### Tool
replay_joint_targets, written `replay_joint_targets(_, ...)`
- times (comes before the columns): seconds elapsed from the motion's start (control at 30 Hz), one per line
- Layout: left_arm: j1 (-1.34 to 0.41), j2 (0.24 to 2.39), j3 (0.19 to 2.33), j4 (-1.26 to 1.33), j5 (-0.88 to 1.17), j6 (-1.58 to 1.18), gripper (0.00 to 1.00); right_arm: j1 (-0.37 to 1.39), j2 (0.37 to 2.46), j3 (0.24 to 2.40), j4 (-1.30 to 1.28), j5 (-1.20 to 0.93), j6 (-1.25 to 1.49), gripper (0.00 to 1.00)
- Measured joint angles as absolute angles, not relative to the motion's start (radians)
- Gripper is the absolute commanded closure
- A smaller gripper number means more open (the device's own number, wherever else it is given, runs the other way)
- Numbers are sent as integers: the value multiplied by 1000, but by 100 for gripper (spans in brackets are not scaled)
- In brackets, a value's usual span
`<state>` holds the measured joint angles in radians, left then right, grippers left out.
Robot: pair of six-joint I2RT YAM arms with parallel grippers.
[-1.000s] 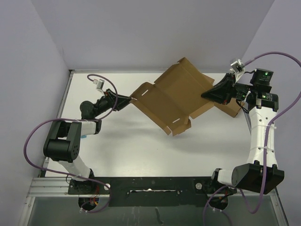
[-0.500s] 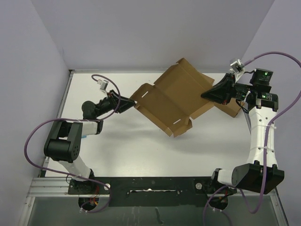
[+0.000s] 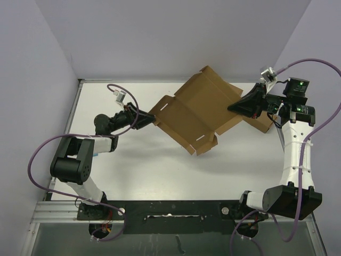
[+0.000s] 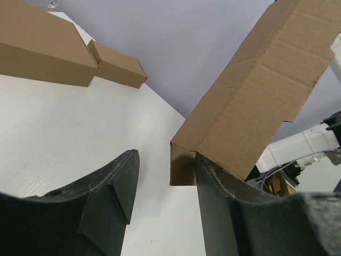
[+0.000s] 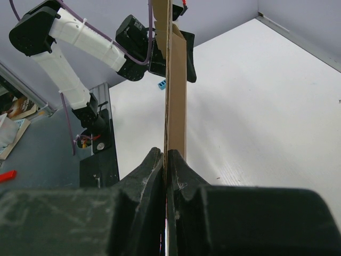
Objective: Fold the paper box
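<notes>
The paper box [image 3: 194, 112], a flat unfolded brown cardboard sheet with flaps and slots, hangs tilted above the table. My right gripper [image 3: 238, 105] is shut on its right edge. In the right wrist view the cardboard [image 5: 173, 80] runs edge-on out of the closed right gripper [image 5: 167, 157]. My left gripper [image 3: 149, 118] is at the box's left corner. In the left wrist view it [image 4: 165, 178] stands open, with the corner flap [image 4: 183, 165] between the fingers, resting against the right finger [image 4: 224, 213] and apart from the left finger [image 4: 114, 184].
Another brown box [image 3: 261, 122] lies on the table under my right arm. The left wrist view shows a large brown box [image 4: 42, 48] and a small narrow one [image 4: 118, 66] side by side at the far wall. Purple walls enclose the white table [image 3: 160, 165].
My left gripper has moved right, up to the box's left corner. The right gripper and the box have stayed almost still.
</notes>
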<state>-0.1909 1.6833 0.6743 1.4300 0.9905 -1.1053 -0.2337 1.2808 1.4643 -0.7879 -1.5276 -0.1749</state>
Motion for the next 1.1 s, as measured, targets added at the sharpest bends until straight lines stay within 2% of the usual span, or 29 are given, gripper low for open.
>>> replay_joint_targets(0.13,-194,1684,674,1431,1001,-1115,59,-234,1281,1464,-788,-1528,-175,100)
replay_joint_targets(0.37,-196,1686,677,1433,1008,-1126,72,-233,1281,1464,-788,-1528,-175,100)
replay_joint_targets(0.53,-196,1686,689,1434,1008,-1138,87,-232,1281,1464,-788,-1528,-175,100)
replay_joint_targets(0.6,-196,1686,691,1433,1009,-1142,88,-232,1281,1464,-788,-1528,-175,100)
replay_joint_targets(0.7,-196,1686,692,1434,1011,-1145,80,-232,1280,1464,-788,-1528,-175,100)
replay_joint_targets(0.8,-196,1691,693,1434,1011,-1146,77,-232,1281,1464,-788,-1528,-174,100)
replay_joint_targets(0.97,-199,1709,702,1434,1016,-1148,76,-232,1280,1464,-788,-1528,-172,100)
replay_joint_targets(1.1,-210,1723,708,1434,1018,-1148,81,-229,1280,1464,-788,-1528,-171,100)
